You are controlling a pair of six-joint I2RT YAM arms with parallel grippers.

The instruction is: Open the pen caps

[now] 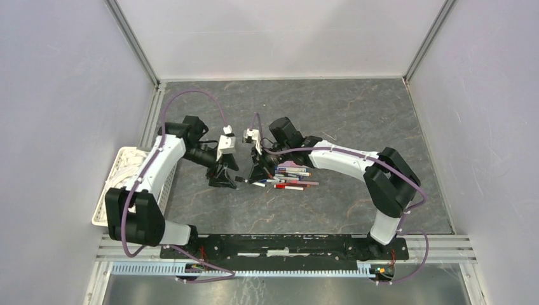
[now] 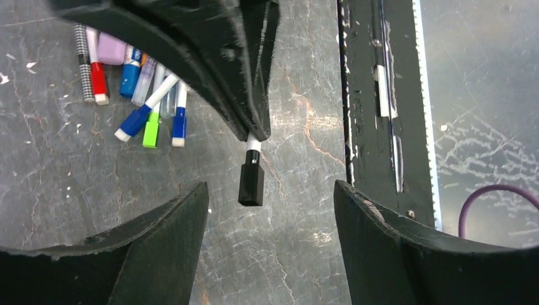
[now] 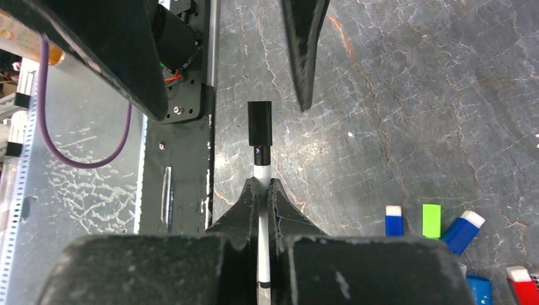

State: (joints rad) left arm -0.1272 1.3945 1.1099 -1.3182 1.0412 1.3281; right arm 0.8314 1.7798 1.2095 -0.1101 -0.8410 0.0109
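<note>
the right gripper [image 3: 262,187] is pinched tight on a white pen [image 3: 262,170], just beside the pile of pens [image 1: 293,178]. its black cap [image 2: 252,184] sits between the left gripper [image 2: 270,194]'s wide-spread fingers, untouched.

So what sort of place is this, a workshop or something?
Most likely a robotics lab's test cell: plain pale walls on aluminium frame rails box in a dark grey marbled tabletop, where two white-and-black robot arms reach over a small pile of coloured marker pens.
</note>
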